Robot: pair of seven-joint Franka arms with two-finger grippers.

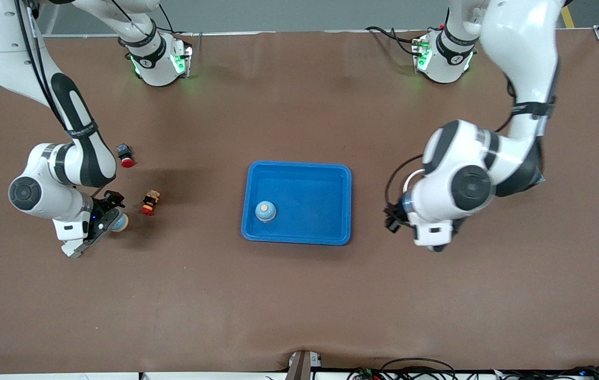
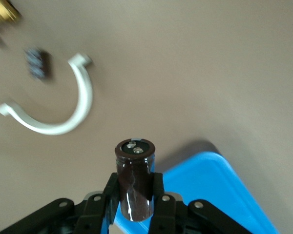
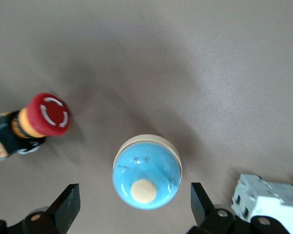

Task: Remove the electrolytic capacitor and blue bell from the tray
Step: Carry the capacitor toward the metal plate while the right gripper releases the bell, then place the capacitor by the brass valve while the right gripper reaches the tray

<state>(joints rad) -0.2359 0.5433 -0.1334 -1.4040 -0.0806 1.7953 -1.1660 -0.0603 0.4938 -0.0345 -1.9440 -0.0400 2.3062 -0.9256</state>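
Eyeballing the left hand (image 2: 136, 195): clamped tight on the dark brown cylindrical electrolytic capacitor (image 2: 135, 178), over the brown surface (image 1: 299, 295) just beside the shallow bright-blue plastic tray (image 1: 299, 168). Probably needed carrying it farther from the tray, then lowering it, clear of the white curved plastic clip (image 2: 63, 122), before letting go. Spotted the right hand (image 3: 134, 204) spread wide around a blue dome-shaped bell (image 3: 146, 170) on the surface. Noticed another blue dome (image 1: 265, 211) inside the tray.

Tray (image 1: 299, 174) interior: occupied only by a blue bell (image 1: 265, 211) at the corner nearest the front camera, toward the right arm's end.
Table's (image 1: 299, 306) front edge strip: unobstructed.
Right arm's end: crowded by a red push-button (image 1: 148, 202), a smaller button (image 1: 125, 156), and another blue bell (image 1: 119, 222).
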